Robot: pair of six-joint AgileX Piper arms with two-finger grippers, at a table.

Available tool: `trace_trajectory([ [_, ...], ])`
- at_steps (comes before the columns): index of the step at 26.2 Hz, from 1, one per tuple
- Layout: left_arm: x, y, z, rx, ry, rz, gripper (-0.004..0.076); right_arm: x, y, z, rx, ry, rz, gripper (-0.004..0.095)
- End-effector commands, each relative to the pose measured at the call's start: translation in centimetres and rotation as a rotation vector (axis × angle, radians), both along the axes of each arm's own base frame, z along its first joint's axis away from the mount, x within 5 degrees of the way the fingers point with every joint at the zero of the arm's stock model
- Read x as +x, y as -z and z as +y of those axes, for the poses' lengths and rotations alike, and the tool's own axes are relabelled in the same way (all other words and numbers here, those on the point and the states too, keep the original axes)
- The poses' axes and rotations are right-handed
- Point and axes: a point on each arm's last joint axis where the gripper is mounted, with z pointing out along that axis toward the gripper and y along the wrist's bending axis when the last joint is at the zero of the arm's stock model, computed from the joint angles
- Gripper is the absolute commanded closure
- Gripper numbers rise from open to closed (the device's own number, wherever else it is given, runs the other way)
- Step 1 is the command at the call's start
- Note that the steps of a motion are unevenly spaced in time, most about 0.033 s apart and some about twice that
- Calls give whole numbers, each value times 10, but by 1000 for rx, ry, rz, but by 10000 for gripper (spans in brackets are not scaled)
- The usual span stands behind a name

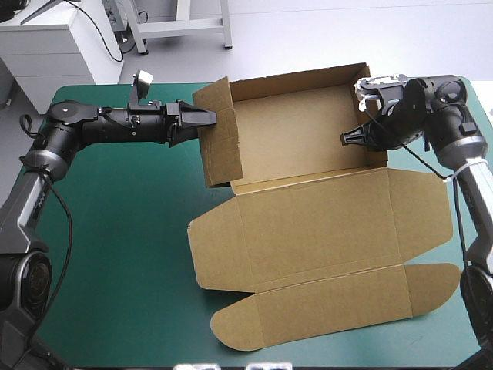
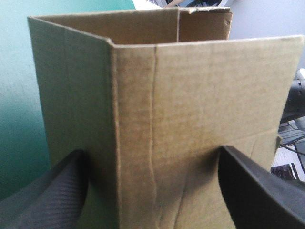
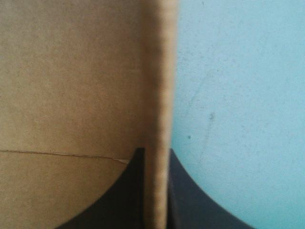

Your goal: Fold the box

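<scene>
"High view first: how many boxes did you count?"

"One brown box (image 1: 308, 223), on the teal-green cover (image 1: 115, 254), toward the right and far side. Its tray part stood at the far end, and I counted three raised walls: the far one and the two sides. The lid lay flat toward the near edge, with two side flaps and one long front flap spread out."

"And the grippers?"

"Two. The left gripper (image 1: 202, 122) was at the tray's left wall, the right gripper (image 1: 348, 139) at its right wall."

"What did the left wrist view tell you?"

"Its two fingers (image 2: 43, 195) stood wide apart and gripped nothing. An upright corner of the box (image 2: 190, 119) stood between them."

"And the right wrist view?"

"Both fingers (image 3: 119, 191) nearly met and pinched one wall of the box (image 3: 71, 71), seen edge-on, between them. The cover (image 3: 238, 95) lay beyond it."
</scene>
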Motion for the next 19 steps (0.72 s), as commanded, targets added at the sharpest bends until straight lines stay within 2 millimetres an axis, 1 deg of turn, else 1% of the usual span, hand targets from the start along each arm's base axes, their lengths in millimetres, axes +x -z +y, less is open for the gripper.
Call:
trace_trajectory([
  [1, -23, -35, -14, -103, 108, -60, 174, -8, -26, 1, 44, 8, -108, 922],
  [8, -28, -36, -41, -113, 139, -64, 175, -8, -26, 1, 56, 16, -113, 922],
  [10, -29, -35, -51, -100, 141, -67, 190, -8, -27, 1, 58, 18, -116, 922],
  [13, -28, -31, -55, -49, 125, -77, 230, -7, -27, 1, 67, 31, -120, 922],
  [15, -26, -30, -54, -42, 99, -61, 254, -7, -27, 1, 67, 31, -120, 922],
  [19, -24, -28, -53, -13, 65, -41, 254, -7, -27, 1, 64, 27, -121, 921],
])
